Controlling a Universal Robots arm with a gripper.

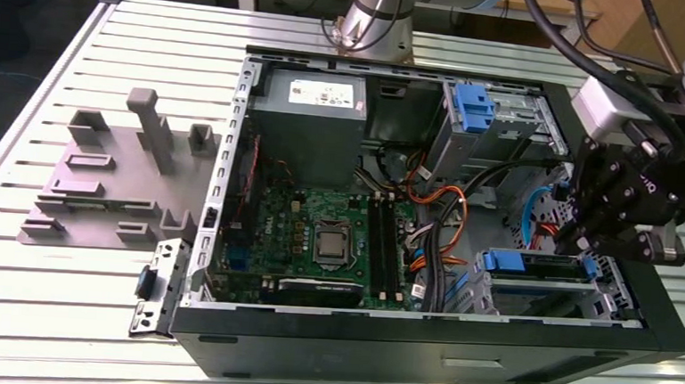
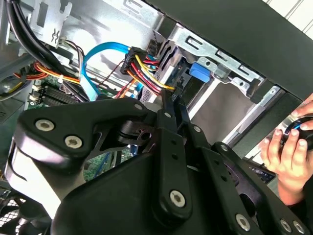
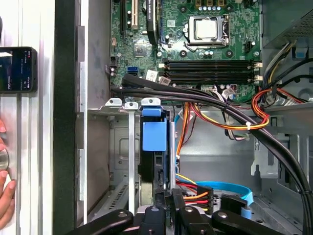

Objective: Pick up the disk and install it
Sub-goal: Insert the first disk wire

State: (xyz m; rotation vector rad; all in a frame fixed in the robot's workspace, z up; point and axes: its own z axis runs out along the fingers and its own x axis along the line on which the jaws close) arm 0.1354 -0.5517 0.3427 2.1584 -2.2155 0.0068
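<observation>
Black gripper hangs over the seated disk, jaws closed on something.

You see an open computer case on a slatted table, with a grey holder block beside it.

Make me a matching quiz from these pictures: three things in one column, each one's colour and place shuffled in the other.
1. slotted plastic holder block
2. robot gripper
3. flat motherboard circuit board

A. green, inside the open black computer case
B. black, above the metal drive bay at the exterior view's right
C. grey, on the slatted metal table

Pairs: 1-C, 2-B, 3-A
</observation>
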